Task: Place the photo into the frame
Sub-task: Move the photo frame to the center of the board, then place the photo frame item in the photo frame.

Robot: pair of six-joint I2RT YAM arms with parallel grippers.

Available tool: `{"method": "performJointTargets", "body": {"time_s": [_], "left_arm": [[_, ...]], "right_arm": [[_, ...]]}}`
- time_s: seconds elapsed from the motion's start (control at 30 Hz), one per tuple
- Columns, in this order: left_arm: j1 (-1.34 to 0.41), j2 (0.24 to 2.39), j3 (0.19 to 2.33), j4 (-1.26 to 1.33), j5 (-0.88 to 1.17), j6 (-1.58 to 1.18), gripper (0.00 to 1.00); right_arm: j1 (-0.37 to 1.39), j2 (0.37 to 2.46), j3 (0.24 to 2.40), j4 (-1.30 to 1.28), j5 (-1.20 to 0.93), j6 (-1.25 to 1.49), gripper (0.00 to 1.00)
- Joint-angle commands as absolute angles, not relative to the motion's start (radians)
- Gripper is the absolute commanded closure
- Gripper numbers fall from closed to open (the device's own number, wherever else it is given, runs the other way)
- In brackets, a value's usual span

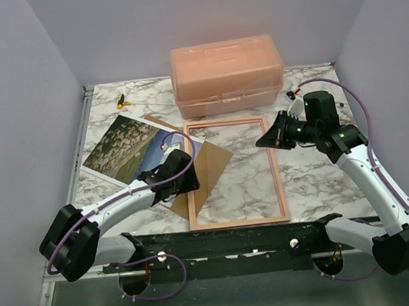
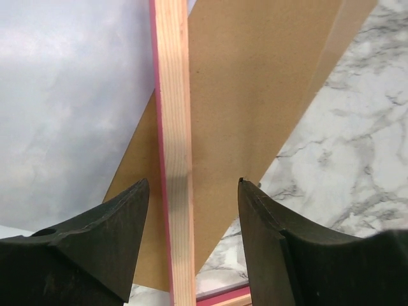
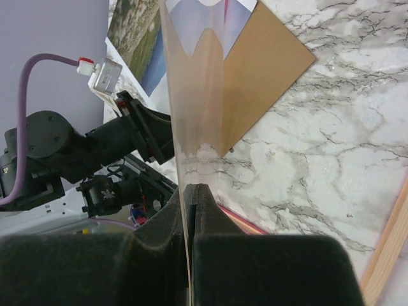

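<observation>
Left gripper [image 2: 192, 185] hovering spread, straddling left rail of frame [image 1: 279, 182]. Right gripper [image 3: 193, 191] pressing together on thin clear sheet [image 3: 191, 115]. Photo [image 1: 121, 147] lying upper left, outside frame, overlapping backing board [image 1: 216, 163]. Insertion still remaining.

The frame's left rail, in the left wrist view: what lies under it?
Under the frame's left rail lie the brown backing board and a corner of the photo, which seems to rest on the board. Whatever the board and the photo cover cannot be seen.
</observation>
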State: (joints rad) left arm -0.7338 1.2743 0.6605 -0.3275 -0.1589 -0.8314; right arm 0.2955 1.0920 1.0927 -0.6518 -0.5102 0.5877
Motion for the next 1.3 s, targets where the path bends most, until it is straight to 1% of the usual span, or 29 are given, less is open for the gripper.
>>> {"method": "performJointTargets", "body": {"time_s": [0.0,0.23,0.57,1.0,1.27], "left_arm": [[-0.71,1.208,0.62,-0.267,-0.093,-0.812,0.41],[-0.634,1.149,0.535,-0.204,-0.005,-0.805,0.45],[-0.566,1.123,0.472,-0.184,0.042,-0.78,0.56],[-0.564,1.159,0.484,-0.174,0.049,-0.754,0.65],[-0.564,1.175,0.483,-0.175,0.051,-0.752,0.67]], "right_arm": [[0.297,1.089,1.103,-0.62,-0.556,0.601,1.0],[0.297,1.104,1.092,-0.524,-0.636,0.674,1.0],[0.297,1.149,1.105,-0.445,-0.718,0.739,0.99],[0.296,1.199,1.115,-0.558,-0.683,0.647,0.99],[0.296,1.245,1.139,-0.588,-0.699,0.635,0.99]]}}
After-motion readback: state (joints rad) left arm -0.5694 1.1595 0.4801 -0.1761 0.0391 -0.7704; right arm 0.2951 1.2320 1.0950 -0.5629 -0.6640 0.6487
